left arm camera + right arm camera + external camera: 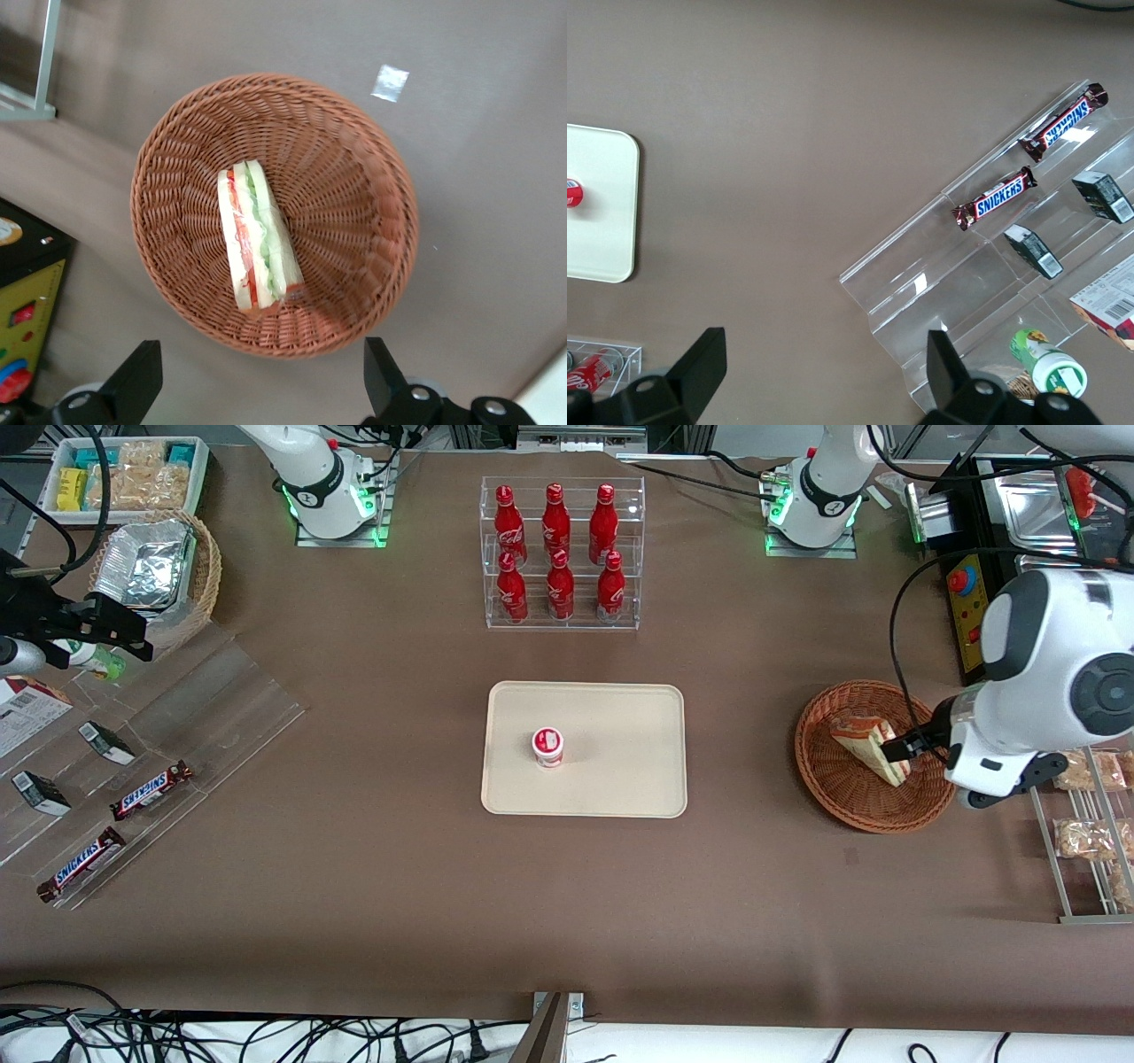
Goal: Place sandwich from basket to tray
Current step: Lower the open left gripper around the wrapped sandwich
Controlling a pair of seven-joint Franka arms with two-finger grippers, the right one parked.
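Wicker holds your target: the sandwich [256,241] lies in the basket [372,230], directly under the hand [263,382], which hangs above it with its two fingers spread wide and nothing between them. The wedge's long axis runs roughly straight away from the hand, crosswise to the gap between the fingers, so a straight descent should straddle it. The tray [620,779] waits mid-tabletop, a small cup [547,746] on it.

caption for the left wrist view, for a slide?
Open hand above the wicker basket, wrapped sandwich lying inside, not yet grasped.
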